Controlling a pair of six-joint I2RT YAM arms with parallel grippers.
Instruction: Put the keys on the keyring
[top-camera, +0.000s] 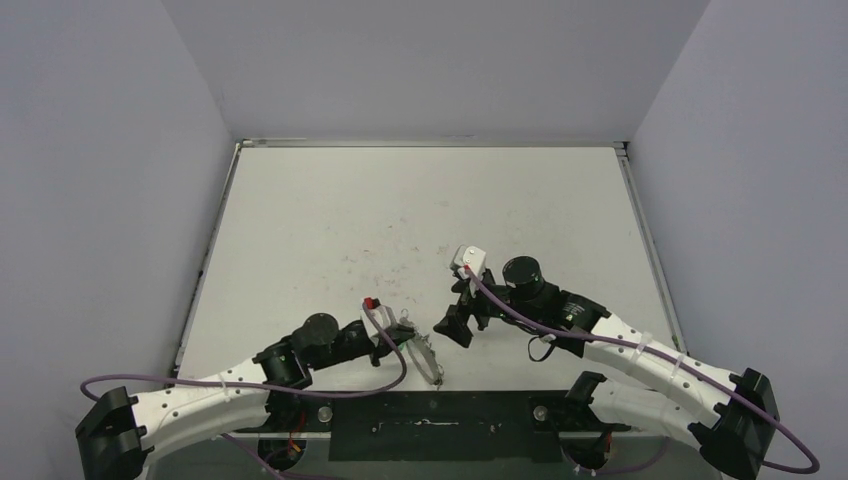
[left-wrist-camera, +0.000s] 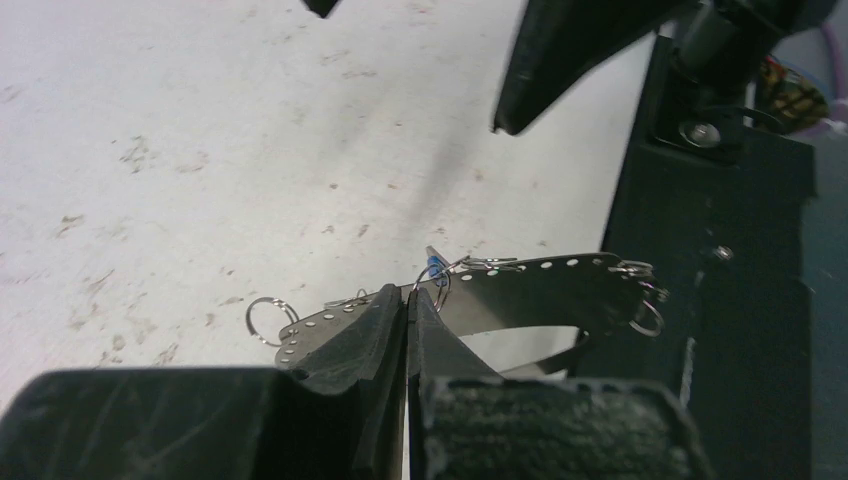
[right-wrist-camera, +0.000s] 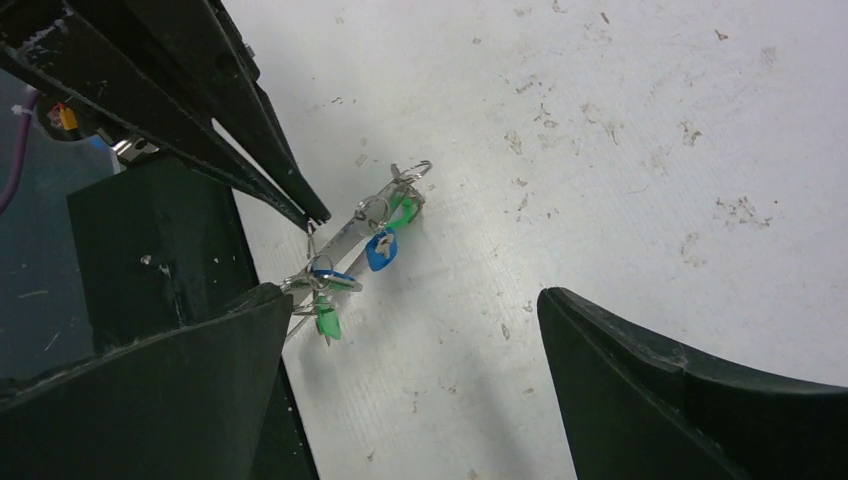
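Left pincer (left-wrist-camera: 408, 300) is clamped shut on the rim of the keyring (left-wrist-camera: 540, 295), holding it edge-up by the near edge of the counter (top-camera: 420, 210). Right pincer (right-wrist-camera: 412, 300) gapes wide, empty, just beside it. The keys (right-wrist-camera: 380, 250), two green and two blue, all seem to hang from the hoop, so little looks left. The counter is white and scuffed, boxed by pale grey walls (top-camera: 430, 60).

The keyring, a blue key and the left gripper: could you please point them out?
keyring (left-wrist-camera: 540, 288): left wrist view, perforated band.
blue key (right-wrist-camera: 380, 250): right wrist view, plastic head.
left gripper (left-wrist-camera: 408, 300): left wrist view, between fingertips.
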